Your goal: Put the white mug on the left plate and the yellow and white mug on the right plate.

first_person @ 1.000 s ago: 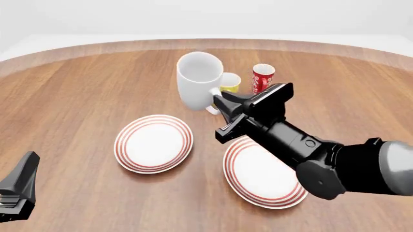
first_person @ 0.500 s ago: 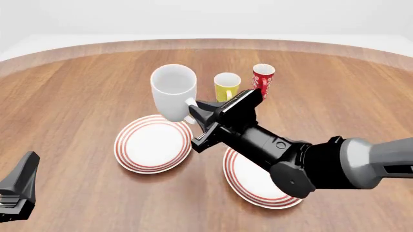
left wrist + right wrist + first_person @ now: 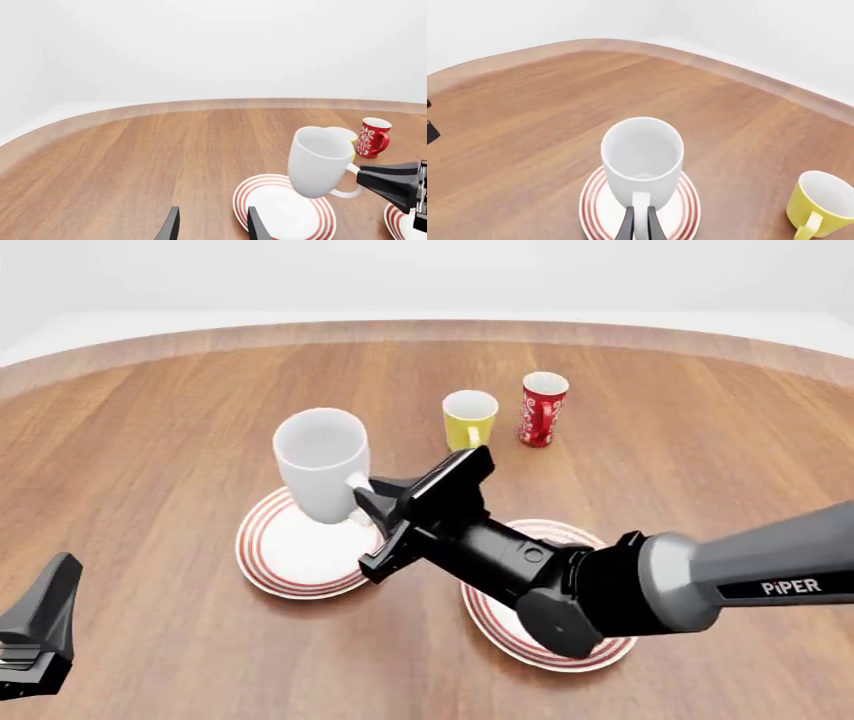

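The white mug (image 3: pixel 322 466) hangs upright in the air above the left plate (image 3: pixel 267 550), its mouth open to the ceiling. The right gripper (image 3: pixel 375 512) pinches the loop handle, which explains why the body stays clear of the fingers and can go down onto the plate without the arm touching it. In the right wrist view the mug (image 3: pixel 642 156) sits over the middle of the plate (image 3: pixel 592 207), the fingers (image 3: pixel 627 226) clamped on either side of the handle. It seems lined up for lowering, not yet set down.

The yellow and white mug (image 3: pixel 469 418) stands on the table beyond both plates, just beside a red mug (image 3: pixel 542 408). The right plate (image 3: pixel 599 645) lies partly under the right arm. The left gripper (image 3: pixel 209 229) waits low at the near left, fingers apart and holding nothing.
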### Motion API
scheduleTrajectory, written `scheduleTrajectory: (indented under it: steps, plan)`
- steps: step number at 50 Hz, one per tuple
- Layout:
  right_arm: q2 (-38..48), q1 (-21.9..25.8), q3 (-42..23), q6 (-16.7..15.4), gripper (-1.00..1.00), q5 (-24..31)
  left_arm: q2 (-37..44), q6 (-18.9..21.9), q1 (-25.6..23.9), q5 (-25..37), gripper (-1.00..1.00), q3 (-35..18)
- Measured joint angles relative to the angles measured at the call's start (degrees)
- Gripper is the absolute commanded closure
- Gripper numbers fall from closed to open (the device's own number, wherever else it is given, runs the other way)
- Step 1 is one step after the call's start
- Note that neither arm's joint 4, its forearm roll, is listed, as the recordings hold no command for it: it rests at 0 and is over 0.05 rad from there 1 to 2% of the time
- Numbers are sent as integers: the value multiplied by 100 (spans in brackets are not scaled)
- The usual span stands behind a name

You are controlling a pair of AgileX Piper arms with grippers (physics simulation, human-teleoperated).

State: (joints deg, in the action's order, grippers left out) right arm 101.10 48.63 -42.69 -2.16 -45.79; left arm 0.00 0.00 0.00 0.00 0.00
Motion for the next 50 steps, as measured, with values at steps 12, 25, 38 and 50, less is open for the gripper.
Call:
scheduleTrajectory:
  steps: [12, 25, 38, 50]
  plan:
    - [334, 100, -199, 24, 100, 17, 0, 0, 0, 0, -100, 0]
    - [640, 133, -389, 52, 100, 51, 0, 0, 0, 0, -100, 0]
    - [864, 98, -527, 64, 100, 118, 0, 0, 0, 0, -100, 0]
    - [1009, 51, -615, 70, 100, 172, 0, 0, 0, 0, -100, 0]
